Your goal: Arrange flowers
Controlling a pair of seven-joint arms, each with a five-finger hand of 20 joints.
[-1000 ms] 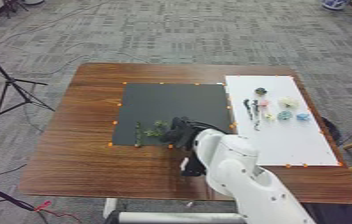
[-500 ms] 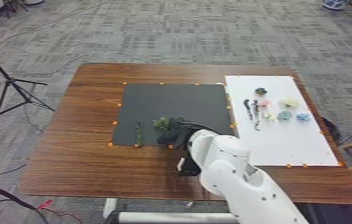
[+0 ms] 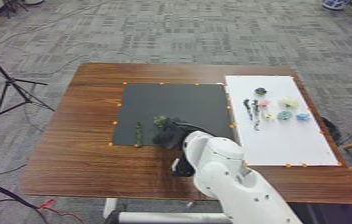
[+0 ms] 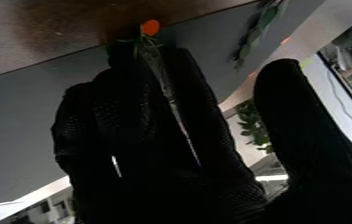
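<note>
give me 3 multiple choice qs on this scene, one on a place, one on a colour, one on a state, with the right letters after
1. Where does the white board lie relative to the dark mat?
a) on its left
b) on its right
c) on top of it

2. What colour is the flower farthest right on the white board?
a) blue
b) red
c) orange

3. How are the fingers of the right hand held?
a) curled into a fist
b) curled round a flower head
c) straight

1 b: in the head view the board sits beside the mat, on the robot's right.
2 a: its head is plainly light blue.
3 c: in the right wrist view the gloved fingers extend, with the thumb apart from them.
</note>
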